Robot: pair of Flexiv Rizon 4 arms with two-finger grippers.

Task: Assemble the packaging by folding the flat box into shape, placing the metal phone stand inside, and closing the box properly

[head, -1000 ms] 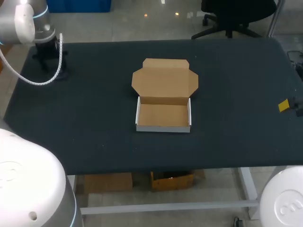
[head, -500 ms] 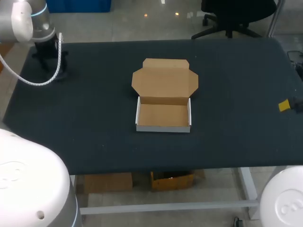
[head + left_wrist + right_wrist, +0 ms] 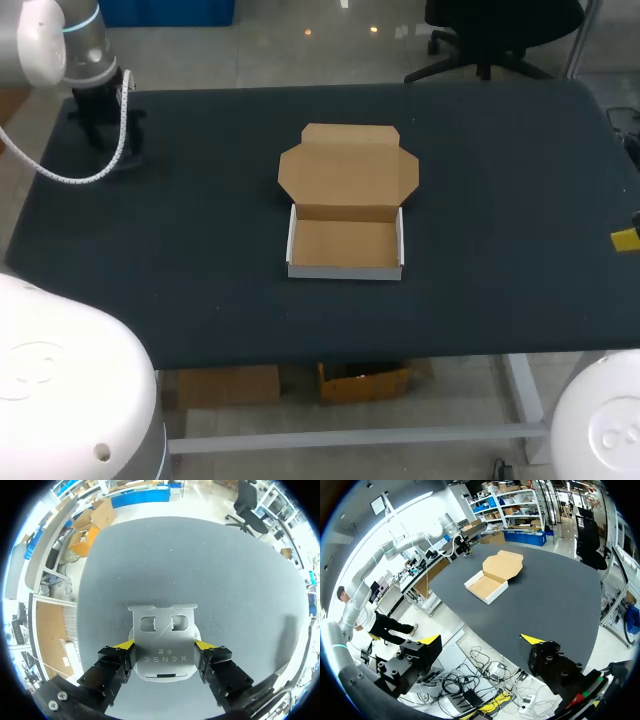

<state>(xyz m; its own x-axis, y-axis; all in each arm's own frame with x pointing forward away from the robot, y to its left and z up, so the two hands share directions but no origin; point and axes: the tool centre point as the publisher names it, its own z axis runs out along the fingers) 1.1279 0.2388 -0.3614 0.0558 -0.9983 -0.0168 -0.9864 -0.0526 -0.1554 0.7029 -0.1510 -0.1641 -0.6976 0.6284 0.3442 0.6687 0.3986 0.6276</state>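
The right arm (image 3: 600, 425) rises at the near right corner. The right jaws hang over the right part of the bench (image 3: 200, 290), above its dark top. The head view catches only one yellow fingertip (image 3: 625, 239) there. In the right wrist view these jaws are spread wide with nothing between them, and they look back across the bench.

The box (image 3: 345, 205) sits in the middle of the bench, well apart from both arms. It is already folded into a shallow tray with white outer walls and a plain brown inside. Its lid (image 3: 348, 165) is open and lies back flat on the far side, with angled side flaps and a narrow tuck flap along its far edge. The tray holds nothing.

The left arm (image 3: 60, 45) comes in at the far left corner and points down at the bench. There the left jaws pinch the metal phone stand (image 3: 162, 645), one yellow tip pressed against each side edge of its plate. The stand is silver, with two rounded cut-outs near its far end and a round foot beneath. I cannot tell whether it rests on the bench or is lifted off it.
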